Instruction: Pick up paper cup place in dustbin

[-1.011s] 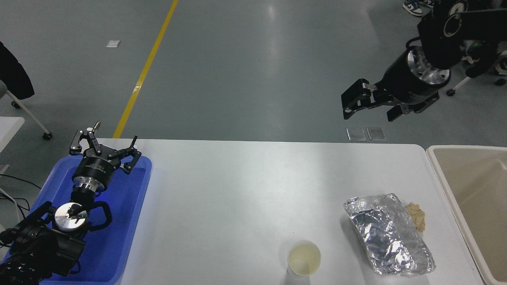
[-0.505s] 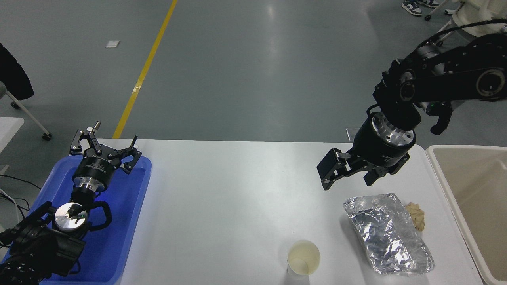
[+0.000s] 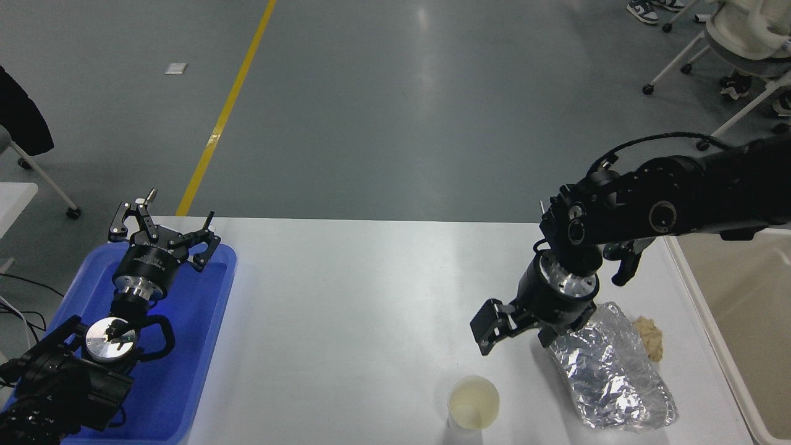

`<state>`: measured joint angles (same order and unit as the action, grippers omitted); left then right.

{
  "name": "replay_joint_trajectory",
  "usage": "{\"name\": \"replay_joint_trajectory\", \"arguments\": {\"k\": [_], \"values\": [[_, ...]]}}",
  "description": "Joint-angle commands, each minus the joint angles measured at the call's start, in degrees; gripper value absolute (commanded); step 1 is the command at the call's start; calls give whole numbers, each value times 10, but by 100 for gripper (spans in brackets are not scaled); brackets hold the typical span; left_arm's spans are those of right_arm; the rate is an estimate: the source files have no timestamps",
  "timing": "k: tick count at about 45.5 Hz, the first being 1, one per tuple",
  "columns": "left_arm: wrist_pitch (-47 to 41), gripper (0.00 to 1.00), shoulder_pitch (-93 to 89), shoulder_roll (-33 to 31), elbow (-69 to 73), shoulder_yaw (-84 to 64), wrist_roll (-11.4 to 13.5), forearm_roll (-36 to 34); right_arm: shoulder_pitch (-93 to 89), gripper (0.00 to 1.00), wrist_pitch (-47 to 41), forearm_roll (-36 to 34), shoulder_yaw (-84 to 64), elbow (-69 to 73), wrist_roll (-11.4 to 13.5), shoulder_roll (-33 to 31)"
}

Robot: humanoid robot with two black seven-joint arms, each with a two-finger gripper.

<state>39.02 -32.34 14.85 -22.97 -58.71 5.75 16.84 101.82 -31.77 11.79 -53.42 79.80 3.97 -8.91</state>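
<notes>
Lowered since before, right end effector hangs spread, empty, above round-rimmed paper cup.

Right tool, fingers spread, above paper cup, beside foil packet.

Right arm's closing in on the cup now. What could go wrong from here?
The right gripper hangs open right beside the foil packet, so it may snag that. The paper cup stands upright near the table's front edge; a nudge might tip it or push it off.
</notes>
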Motion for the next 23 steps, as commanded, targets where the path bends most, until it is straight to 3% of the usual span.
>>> {"name": "replay_joint_trajectory", "arguments": {"k": [1, 23], "values": [[0, 100, 0, 0, -1, 0, 0, -1, -66, 100, 27, 3, 8, -24, 0, 21], [0, 100, 0, 0, 0, 0, 0, 0, -144, 98, 52, 4, 38, -71, -1, 36]]}}
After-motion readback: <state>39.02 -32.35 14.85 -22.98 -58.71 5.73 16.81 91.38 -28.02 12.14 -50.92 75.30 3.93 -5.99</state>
